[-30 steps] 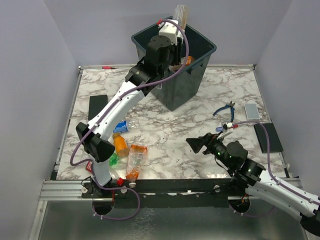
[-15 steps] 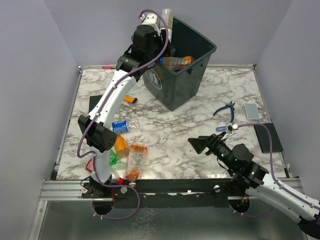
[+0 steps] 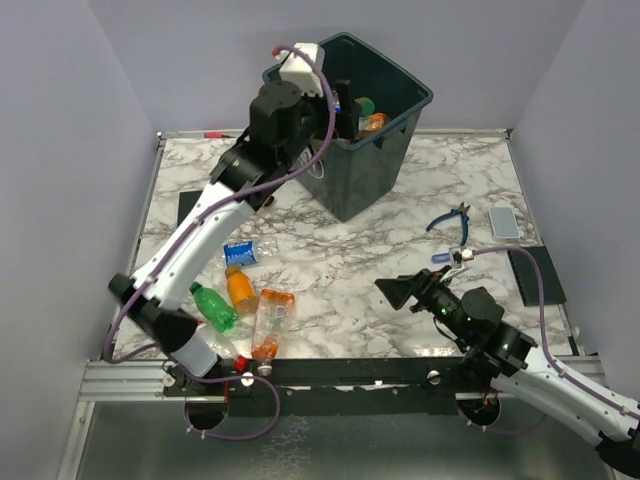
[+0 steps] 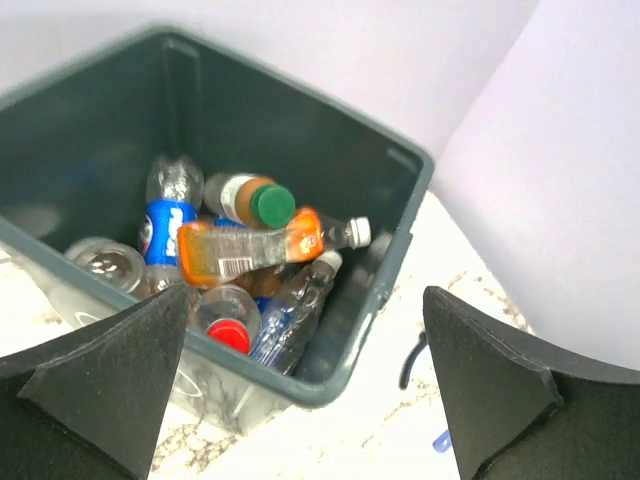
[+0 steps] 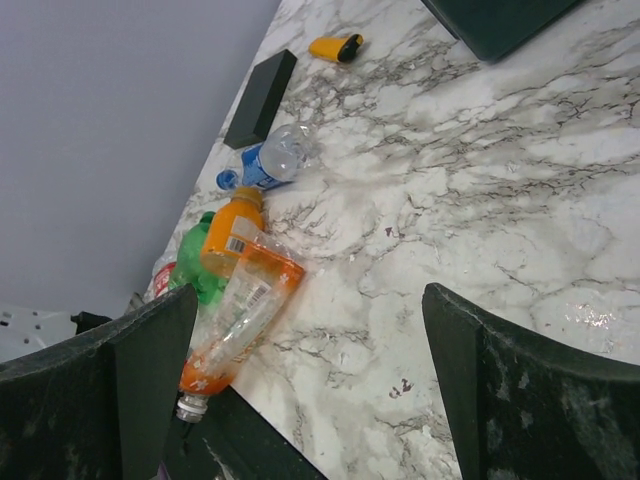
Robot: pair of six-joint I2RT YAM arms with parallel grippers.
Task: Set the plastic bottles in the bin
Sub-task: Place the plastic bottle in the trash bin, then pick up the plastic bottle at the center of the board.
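My left gripper (image 4: 306,298) hung wide open and empty over the big dark green plastic bin (image 4: 230,95) holding small plastic bottles (image 4: 250,250), while my right gripper (image 5: 310,292), open too, faced more bottles (image 5: 240,315) lying lower left on the white marble table (image 5: 480,200).

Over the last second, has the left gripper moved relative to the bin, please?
Yes. In the top view the left gripper has shifted left a little, still above the bin's left part.
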